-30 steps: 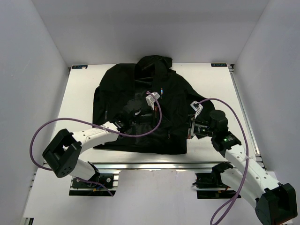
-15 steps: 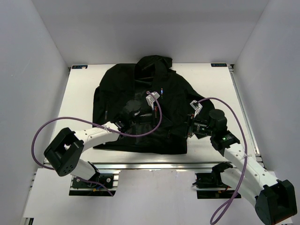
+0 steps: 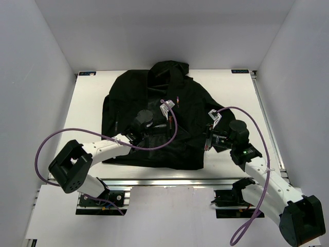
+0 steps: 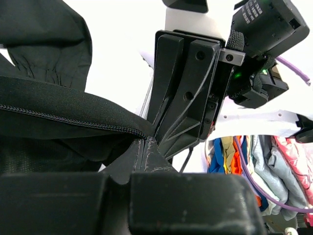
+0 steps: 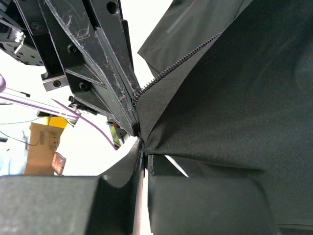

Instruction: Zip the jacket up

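Plain black jacket point(image 3: 128, 98) against a white table point(image 3: 87, 121).

It was a robotics lab test cell: a white surface point(image 3: 87, 103) boxed in by plain pale walls point(image 3: 31, 77), an aluminium rail point(image 3: 169, 182) along the surface's near edge, with a cardboard box point(image 5: 41, 152) and heaped coloured clothes point(image 4: 264, 161) beyond the surface.

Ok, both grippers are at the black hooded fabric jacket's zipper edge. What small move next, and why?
Probably ease the left gripper back slightly while the right gripper holds: both are shut tip to tip on the toothed edge of the black fabric jacket, slack and folded there. No slider shows.
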`<move>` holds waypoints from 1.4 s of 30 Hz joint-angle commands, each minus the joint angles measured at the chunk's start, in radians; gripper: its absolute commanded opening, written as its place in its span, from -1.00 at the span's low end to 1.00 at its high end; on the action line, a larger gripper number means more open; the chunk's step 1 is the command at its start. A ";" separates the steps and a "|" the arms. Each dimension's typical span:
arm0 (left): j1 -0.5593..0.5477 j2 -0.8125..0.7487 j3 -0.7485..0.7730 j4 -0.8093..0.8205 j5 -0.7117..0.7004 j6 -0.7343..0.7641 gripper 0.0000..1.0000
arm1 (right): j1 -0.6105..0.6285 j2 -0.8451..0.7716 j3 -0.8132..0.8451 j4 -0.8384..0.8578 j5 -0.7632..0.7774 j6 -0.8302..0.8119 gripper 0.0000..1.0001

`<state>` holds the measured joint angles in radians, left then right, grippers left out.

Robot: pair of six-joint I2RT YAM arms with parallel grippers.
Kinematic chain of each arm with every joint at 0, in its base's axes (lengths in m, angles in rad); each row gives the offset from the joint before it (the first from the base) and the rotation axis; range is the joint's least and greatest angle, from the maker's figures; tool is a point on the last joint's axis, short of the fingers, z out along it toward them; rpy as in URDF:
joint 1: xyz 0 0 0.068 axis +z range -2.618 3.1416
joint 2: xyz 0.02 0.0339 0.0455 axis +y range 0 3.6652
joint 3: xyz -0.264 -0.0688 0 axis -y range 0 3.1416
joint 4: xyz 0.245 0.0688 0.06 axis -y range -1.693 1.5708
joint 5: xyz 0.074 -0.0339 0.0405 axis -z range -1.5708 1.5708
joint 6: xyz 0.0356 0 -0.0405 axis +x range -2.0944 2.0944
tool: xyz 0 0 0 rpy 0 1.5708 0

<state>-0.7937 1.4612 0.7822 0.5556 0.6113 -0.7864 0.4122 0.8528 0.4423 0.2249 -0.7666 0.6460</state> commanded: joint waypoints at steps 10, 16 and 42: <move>-0.002 -0.059 0.066 -0.291 -0.122 0.088 0.52 | 0.002 -0.078 0.030 -0.070 0.064 -0.078 -1.00; -0.002 -0.230 0.092 -0.795 -0.475 0.122 0.96 | 0.002 -0.083 0.024 -0.223 0.105 -0.150 -1.00; 0.017 0.082 0.169 -1.317 -1.041 -0.065 0.96 | 0.002 0.043 0.035 -0.329 0.142 -0.278 -1.00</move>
<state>-0.7879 1.5204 0.9237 -0.7517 -0.3679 -0.8680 0.4126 0.9108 0.4377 -0.0868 -0.6487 0.3996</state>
